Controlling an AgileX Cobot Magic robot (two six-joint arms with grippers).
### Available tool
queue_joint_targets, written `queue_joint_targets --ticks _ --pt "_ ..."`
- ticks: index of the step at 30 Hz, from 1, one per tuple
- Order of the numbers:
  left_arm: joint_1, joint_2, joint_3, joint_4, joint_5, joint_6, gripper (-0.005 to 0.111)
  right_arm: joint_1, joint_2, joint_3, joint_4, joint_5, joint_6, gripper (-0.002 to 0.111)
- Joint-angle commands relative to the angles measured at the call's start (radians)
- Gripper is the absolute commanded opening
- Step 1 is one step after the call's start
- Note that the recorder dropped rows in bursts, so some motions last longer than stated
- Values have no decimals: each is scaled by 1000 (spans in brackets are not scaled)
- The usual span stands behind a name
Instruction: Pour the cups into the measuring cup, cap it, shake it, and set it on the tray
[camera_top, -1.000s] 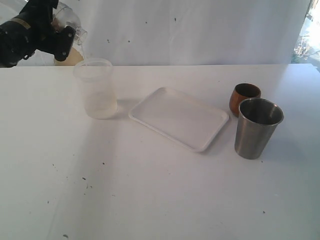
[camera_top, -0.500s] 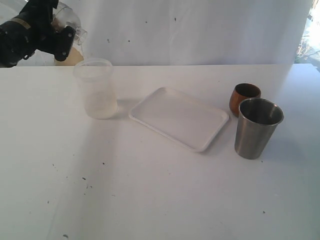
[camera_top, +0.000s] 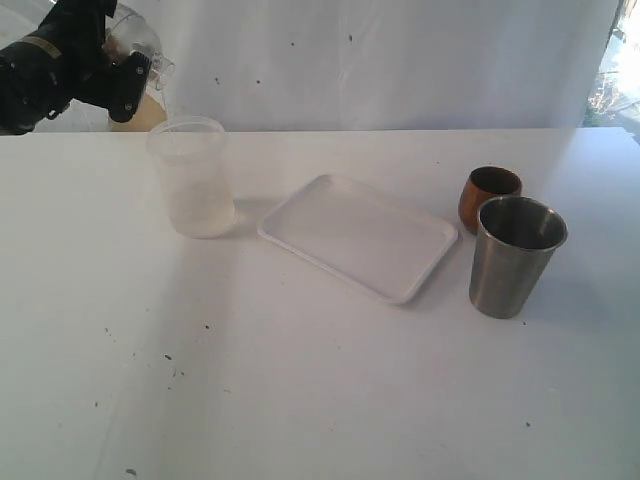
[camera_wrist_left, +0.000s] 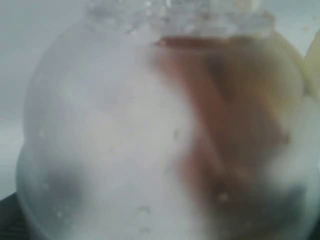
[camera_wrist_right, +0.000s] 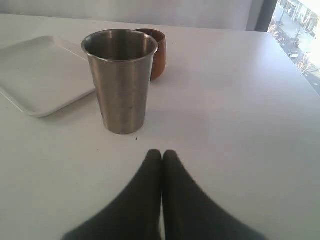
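High at the back left, my left gripper (camera_top: 120, 58) is shut on a clear, round bottle, tipped to pour. It fills the left wrist view, wet with droplets (camera_wrist_left: 125, 125). It hangs above and behind a frosted translucent cup (camera_top: 192, 178) with a little liquid in its bottom. The measuring cup is this frosted cup. The wooden cup (camera_top: 486, 192) (camera_wrist_right: 156, 45) and the steel tumbler (camera_top: 513, 255) (camera_wrist_right: 120, 80) stand upright side by side to the right of the white tray (camera_top: 360, 235). My right gripper (camera_wrist_right: 161, 155) is shut and empty, well above the table some way short of the tumbler.
A tan object (camera_top: 135, 112) shows behind the table's back edge under the left gripper. The tray's corner (camera_wrist_right: 40, 75) lies close beside the tumbler. A white wall runs behind the table, and small dark specks (camera_top: 170, 365) dot the front left.
A thin stream ran from the bottle towards the frosted cup a second ago and has stopped. The bottle has not moved. The right arm has not moved.
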Motion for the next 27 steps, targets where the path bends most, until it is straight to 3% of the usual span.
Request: queue_joint_targets --ticks 1,27 --pt "0 -15 -16 2 -52 -6 0 1 -5 5 -4 -10 -3 0" --pt "0 -15 -14 -59 -48 -29 0 1 -5 5 -4 -10 -3 0"
